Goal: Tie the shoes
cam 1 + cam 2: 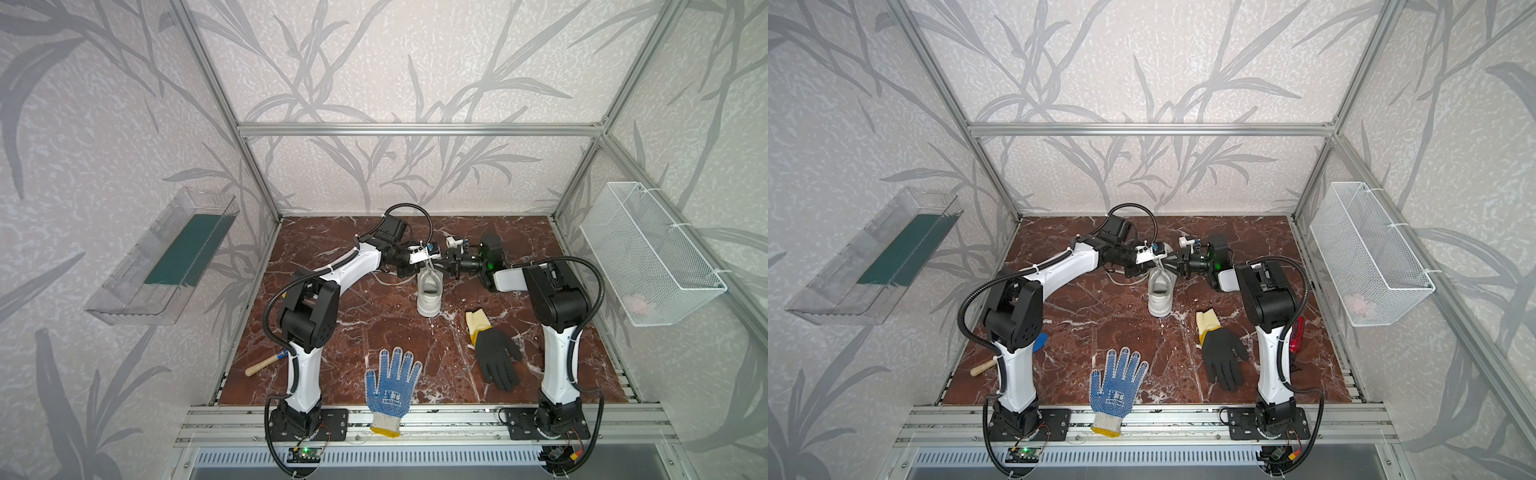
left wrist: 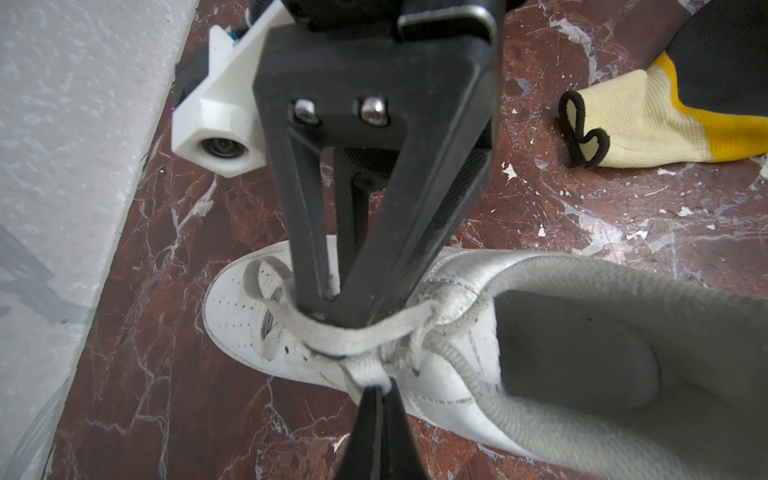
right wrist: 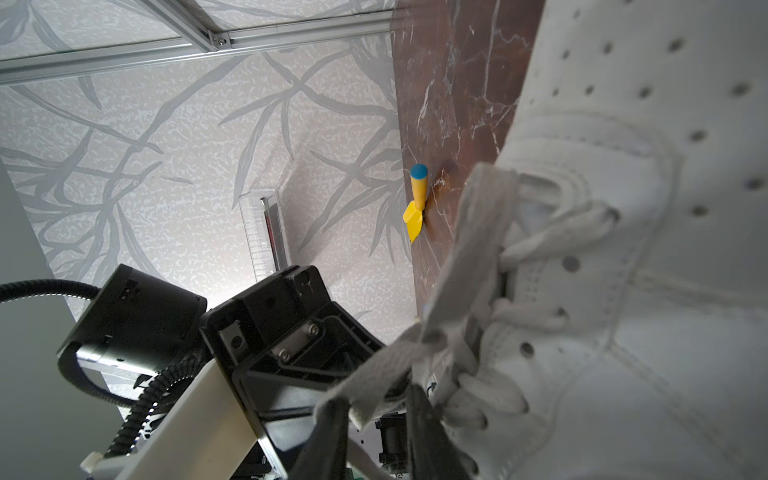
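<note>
**Position.** The sneaker [image 1: 429, 295] stands on its sole on the marble surface [image 1: 365, 328]. It is toward the back, about midway between the two arms, with its toe to the rear wall and its heel to the front. Both arms reach in and meet over the laced section.

**Left gripper** [image 2: 376, 392]. The jaws are closed, pinching a bunch of the laces [image 2: 365, 332] just above the eyelets.

**Right gripper** [image 2: 332, 302]. The jaws are narrow, with the tips down at the tongue. One flat strand wraps around the tips as a band. In the right wrist view a strand lies across the fingers [image 3: 328, 444]. Whether it is clamped or only draped cannot be told.

**Status.** The strands are gathered and crossed over the tongue, and a small loop shows on the toe side. No finished bow or tightened knot is visible. One loose end [image 1: 388, 283] trails on the surface beside the sneaker, toward the left arm. On this evidence the tying is partway done: the crossing exists, the bow does not.

**Remaining, as judged.** Form and pass the loops, draw the knot tight, then release both grips.

The dotted glove [image 1: 392, 382] and the black glove [image 1: 496, 361] lie nearer the front, apart from the work.
</note>
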`<state>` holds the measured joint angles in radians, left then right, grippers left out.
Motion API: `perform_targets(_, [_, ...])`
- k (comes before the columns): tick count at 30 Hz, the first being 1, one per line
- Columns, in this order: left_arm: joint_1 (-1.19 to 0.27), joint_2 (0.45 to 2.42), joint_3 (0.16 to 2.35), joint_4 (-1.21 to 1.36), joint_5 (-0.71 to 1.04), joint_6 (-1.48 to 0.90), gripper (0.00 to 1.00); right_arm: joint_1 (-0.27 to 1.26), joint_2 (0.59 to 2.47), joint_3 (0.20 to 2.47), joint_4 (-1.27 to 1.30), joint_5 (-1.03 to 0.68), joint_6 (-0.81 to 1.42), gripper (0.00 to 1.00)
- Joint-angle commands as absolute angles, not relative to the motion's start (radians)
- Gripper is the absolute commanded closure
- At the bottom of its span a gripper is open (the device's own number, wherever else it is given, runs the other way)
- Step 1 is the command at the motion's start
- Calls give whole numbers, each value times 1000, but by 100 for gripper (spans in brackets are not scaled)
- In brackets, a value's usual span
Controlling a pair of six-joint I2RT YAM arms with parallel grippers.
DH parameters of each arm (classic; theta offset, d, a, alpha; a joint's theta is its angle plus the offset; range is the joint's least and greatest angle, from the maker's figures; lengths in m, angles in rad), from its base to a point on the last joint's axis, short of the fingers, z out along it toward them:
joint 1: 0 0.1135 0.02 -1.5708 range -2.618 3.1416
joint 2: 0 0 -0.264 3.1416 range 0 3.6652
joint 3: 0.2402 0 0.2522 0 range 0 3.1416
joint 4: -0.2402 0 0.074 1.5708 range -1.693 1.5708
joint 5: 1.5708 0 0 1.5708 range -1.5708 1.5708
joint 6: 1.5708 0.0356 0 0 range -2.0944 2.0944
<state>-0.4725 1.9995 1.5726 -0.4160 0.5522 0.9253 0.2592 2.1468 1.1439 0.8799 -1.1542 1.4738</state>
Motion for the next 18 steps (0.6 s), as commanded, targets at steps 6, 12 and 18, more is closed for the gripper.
perform_targets(6, [-480,2023,1631,-459,579,954,100,267,2165,1166,917,-1173,1476,72])
perform_targets(12, [-482,2032,1641,-481,579,961,100,267,2164,1165,943,-1177,1492,67])
perform_targets(18, [-485,2039,1646,-489,582,962,100,268,2164,1162,937,-1180,1489,66])
